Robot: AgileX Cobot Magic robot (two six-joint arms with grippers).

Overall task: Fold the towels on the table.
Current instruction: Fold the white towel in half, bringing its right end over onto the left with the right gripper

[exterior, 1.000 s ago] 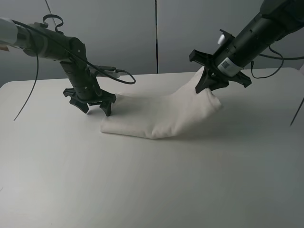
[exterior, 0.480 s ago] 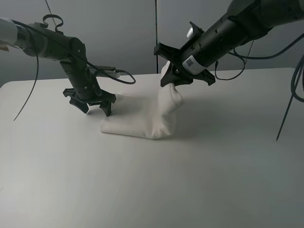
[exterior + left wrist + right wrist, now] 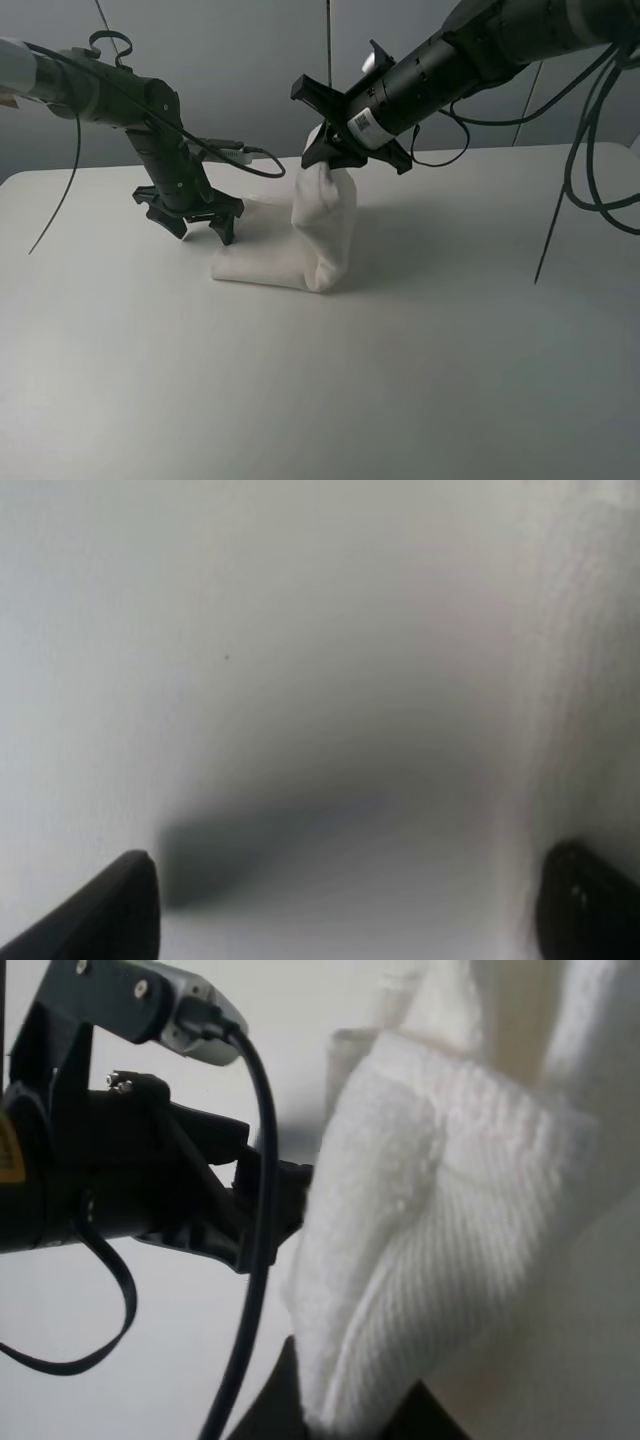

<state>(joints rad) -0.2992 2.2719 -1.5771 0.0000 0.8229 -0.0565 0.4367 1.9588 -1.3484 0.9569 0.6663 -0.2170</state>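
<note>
Much of the left wrist view was blurred. Of the left tool (image 3: 350, 910) only two dark fingertips (image 3: 110, 910) could be made out, cut off at the frame's edge and set wide apart over bare tabletop (image 3: 250, 630). A fuzzy strip of the towel (image 3: 595, 660) was seen beside one of them, and whether that tip touched the cloth could not be told. In the right wrist view the right tool (image 3: 345, 1415) was largely hidden by terry cloth and cropped by the frame. Its jaws were pressed together on a bunched fold of the towel, and the left arm (image 3: 120, 1190) and a black cable (image 3: 258, 1160) were seen behind. From the high camera, the towel was seen toward 12 o'clock of the tabletop's middle. Its 3 o'clock end was lifted upright, pinched at the top by the right tool, and the rest was laid flat. The left tool was held spread at the towel's 9 o'clock end, with nothing gripped.
</note>
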